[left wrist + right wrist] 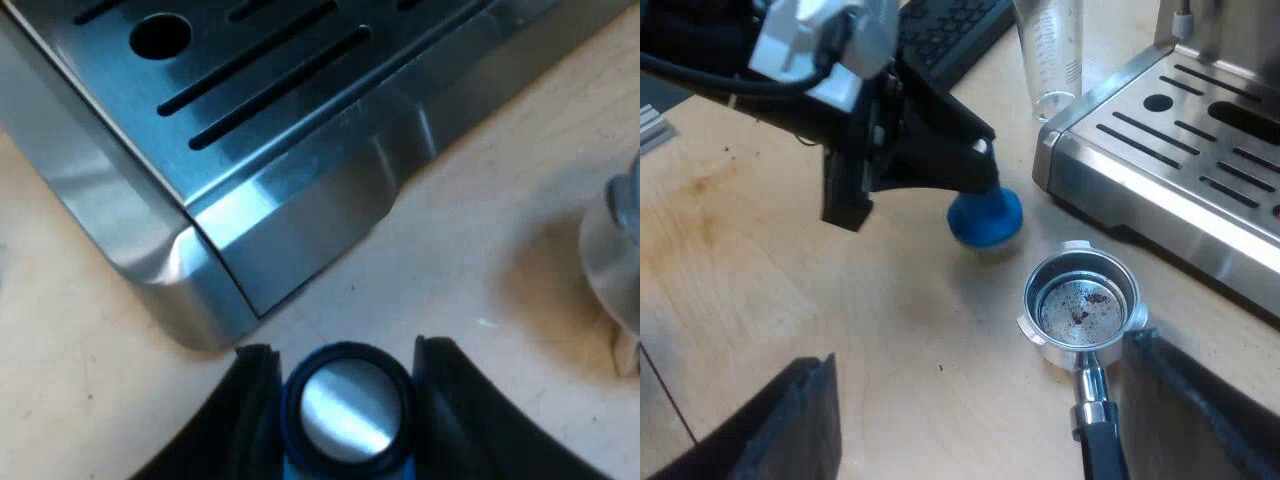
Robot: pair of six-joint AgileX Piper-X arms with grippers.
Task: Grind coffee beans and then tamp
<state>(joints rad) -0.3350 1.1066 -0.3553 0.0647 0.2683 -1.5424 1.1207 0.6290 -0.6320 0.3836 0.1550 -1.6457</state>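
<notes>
The left gripper (345,355) pinches a blue tamper (347,408) beside the espresso machine (300,200), while the right gripper (980,410) hangs spread over the metal holder (1080,305).

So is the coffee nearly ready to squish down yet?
Not quite. Done: the blue tamper is gripped in my left gripper, by the machine's tray. In hand: my right gripper hangs open over the holder on the table. Left: its basket holds just a few crumbs, so grinding and tamping probably both wait.
</notes>
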